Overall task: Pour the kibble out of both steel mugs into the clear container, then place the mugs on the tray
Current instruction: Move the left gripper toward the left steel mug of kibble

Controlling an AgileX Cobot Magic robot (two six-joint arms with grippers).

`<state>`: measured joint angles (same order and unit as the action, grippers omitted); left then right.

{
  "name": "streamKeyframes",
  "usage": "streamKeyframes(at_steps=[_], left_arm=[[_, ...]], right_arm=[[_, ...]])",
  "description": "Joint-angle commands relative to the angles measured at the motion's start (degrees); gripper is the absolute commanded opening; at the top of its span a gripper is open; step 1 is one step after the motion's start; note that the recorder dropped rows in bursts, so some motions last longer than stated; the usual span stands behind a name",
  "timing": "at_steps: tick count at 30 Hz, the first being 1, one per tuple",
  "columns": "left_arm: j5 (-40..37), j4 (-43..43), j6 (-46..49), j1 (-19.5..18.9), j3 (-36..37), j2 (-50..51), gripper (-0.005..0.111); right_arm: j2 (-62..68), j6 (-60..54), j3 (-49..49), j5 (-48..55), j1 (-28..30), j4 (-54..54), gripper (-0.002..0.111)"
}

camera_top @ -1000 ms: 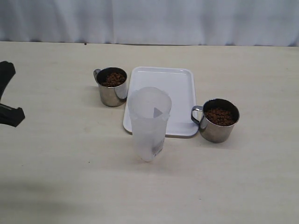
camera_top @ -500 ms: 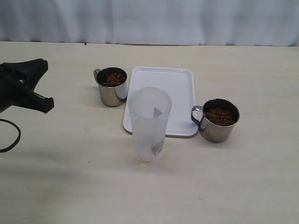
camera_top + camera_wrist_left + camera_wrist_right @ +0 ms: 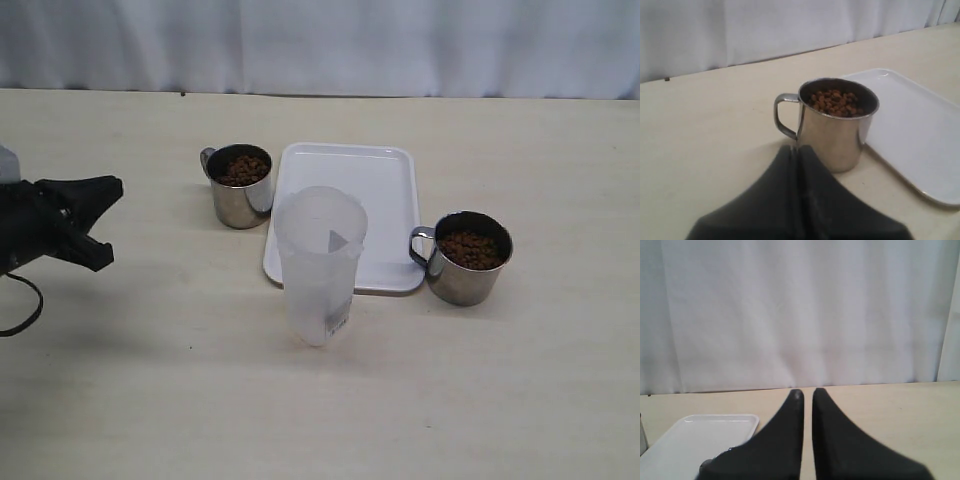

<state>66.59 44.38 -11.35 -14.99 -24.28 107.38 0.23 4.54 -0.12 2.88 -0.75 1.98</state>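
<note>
Steel mug (image 3: 834,137) ahead of left gripper (image 3: 796,148), apart

Shows left hand (image 3: 796,150) with jaws pressed together, tips near steel mug (image 3: 835,132). Holds kibble (image 3: 834,102) close to rim. Stands upright on surface (image 3: 705,130), just beside tray (image 3: 912,130), handle turned away from it.
</note>
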Motion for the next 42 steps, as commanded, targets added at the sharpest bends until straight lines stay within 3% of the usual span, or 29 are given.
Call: streamKeyframes(at_steps=[1, 6, 11, 13, 17, 18, 26, 35, 42], left_arm=[[1.2, 1.6, -0.2, -0.3, -2.4, 4.3, 0.000], [-2.3, 12.3, 0.4, -0.3, -8.5, 8.7, 0.000], [1.8, 12.4, 0.0, -0.3, -13.4, 16.6, 0.001], [2.2, 12.5, 0.1, -0.3, -15.4, 19.2, 0.015], [3.4, 13.4, 0.1, 0.7, -18.2, 21.9, 0.059], [3.4, 13.4, 0.1, 1.1, -18.6, 22.2, 0.061], [3.4, 12.5, 0.1, 6.8, -23.1, 24.1, 0.063], [3.4, 11.9, 0.1, 7.3, -23.4, 24.1, 0.064], [3.4, 5.8, 4.1, 12.5, -23.4, 24.1, 0.076]], right_arm=[[-0.2, -0.3, 0.1, -0.7, -0.2, -0.1, 0.005], [-0.2, -0.3, 0.1, -0.7, -0.2, -0.1, 0.005], [-0.2, -0.3, 0.1, -0.7, -0.2, -0.1, 0.005], [-0.2, -0.3, 0.1, -0.7, -0.2, -0.1, 0.005], [-0.2, -0.3, 0.1, -0.7, -0.2, -0.1, 0.005], [-0.2, -0.3, 0.1, -0.7, -0.2, -0.1, 0.005], [-0.2, -0.3, 0.1, -0.7, -0.2, -0.1, 0.005], [-0.2, -0.3, 0.1, -0.7, -0.2, -0.1, 0.005], [-0.2, -0.3, 0.1, -0.7, -0.2, -0.1, 0.005]])
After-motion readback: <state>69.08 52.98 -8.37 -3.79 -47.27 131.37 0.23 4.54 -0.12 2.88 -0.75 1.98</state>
